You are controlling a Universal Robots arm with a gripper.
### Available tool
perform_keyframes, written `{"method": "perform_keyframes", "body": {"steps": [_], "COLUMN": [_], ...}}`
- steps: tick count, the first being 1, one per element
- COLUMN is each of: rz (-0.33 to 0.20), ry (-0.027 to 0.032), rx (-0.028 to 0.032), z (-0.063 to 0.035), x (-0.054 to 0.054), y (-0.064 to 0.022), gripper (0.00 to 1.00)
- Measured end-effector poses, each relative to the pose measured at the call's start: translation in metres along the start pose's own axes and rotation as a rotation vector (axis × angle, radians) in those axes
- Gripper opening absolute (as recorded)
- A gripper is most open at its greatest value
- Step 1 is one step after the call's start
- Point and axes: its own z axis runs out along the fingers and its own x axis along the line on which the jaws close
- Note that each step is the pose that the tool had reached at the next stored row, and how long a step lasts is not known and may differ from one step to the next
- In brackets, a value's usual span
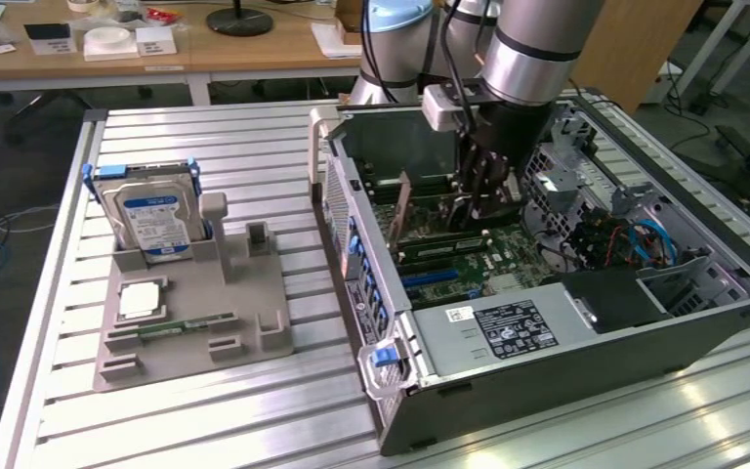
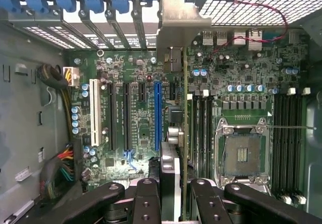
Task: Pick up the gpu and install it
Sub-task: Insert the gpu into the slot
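The black two-fingered gripper (image 2: pixel 173 196) is closed narrowly on the gpu (image 2: pixel 185 133), a thin green circuit card with a silver metal bracket, held on edge above the green motherboard (image 2: pixel 141 118) inside the open grey computer case (image 1: pixel 545 342). In the exterior view the gripper (image 1: pixel 479 200) hides much of the card (image 1: pixel 405 205). On the exterior view's left, a grey holder tray (image 1: pixel 192 332) carries an upright silver hard drive with a blue-white label (image 1: pixel 151 220) and a slim green memory stick (image 1: pixel 187 325).

The open computer case (image 1: pixel 545 293) lies on the desk (image 1: pixel 219 420). To the case's side, toward the exterior view's left, sits a parts holder (image 1: pixel 192 322) with a hard drive (image 1: pixel 151 220) standing in it. Inside the case, the claw (image 1: pixel 479 200) holds the gpu (image 2: pixel 183 133) upright over the motherboard (image 2: pixel 141 113).
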Motion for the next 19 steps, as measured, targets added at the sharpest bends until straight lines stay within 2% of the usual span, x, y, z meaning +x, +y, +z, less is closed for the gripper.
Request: {"method": "perform_keyframes", "body": {"steps": [3, 9, 13, 19], "rz": [-0.002, -0.005, -0.007, -0.008], "ry": [-0.0002, -0.0002, -0.0013, -0.0028], "rx": [0.0111, 0.0117, 0.0180, 0.0183], "z": [0.0026, 0.0092, 0.0122, 0.0169], "x": [0.000, 0.001, 0.001, 0.006], "y": [0.0002, 0.0018, 0.0059, 0.0061], "gripper": [0.28, 0.28, 0.28, 0.28]}}
